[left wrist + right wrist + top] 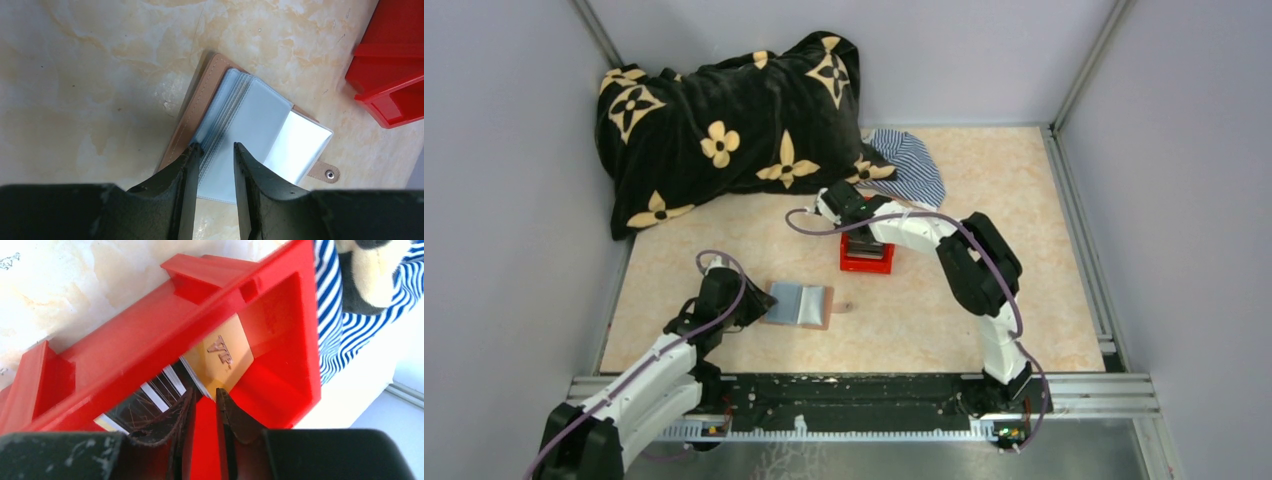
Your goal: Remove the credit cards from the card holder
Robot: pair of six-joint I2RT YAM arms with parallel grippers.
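a: where's the card holder (799,305)?

b: it lies open and flat on the bench (924,320), in front of the left arm. the brown cover is underneath and the clear sleeves (250,115) fan upward. its snap tab (327,173) sticks out from the middle of one side.

a: and the left claw (215,148)?

b: it's right at the holder's near edge with its jaws parted. the edge of the sleeve stack shows in the gap between the fingertips (192,150). i can't tell whether they press on the sleeves or just hover over them.

a: what about the credit cards?

b: they're in the red bin (150,335), which sits further back on the bench, close to the holder. an orange-tan card (222,352) with a small logo leans against the bin's inner wall. a dark card (145,402) with pale stripes lies beside it, partly hidden by a finger.

a: is the right claw (205,392) holding one?

b: no. it's down inside the bin with a narrow slit between its jaws, and only the bin's red floor shows through the slit. the tips sit just beside the lower edge of the orange-tan card.

a: anything else around?

b: a striped cloth (909,165) lies just behind the bin. a black cushion (724,120) with tan flowers fills the back left of the bench.
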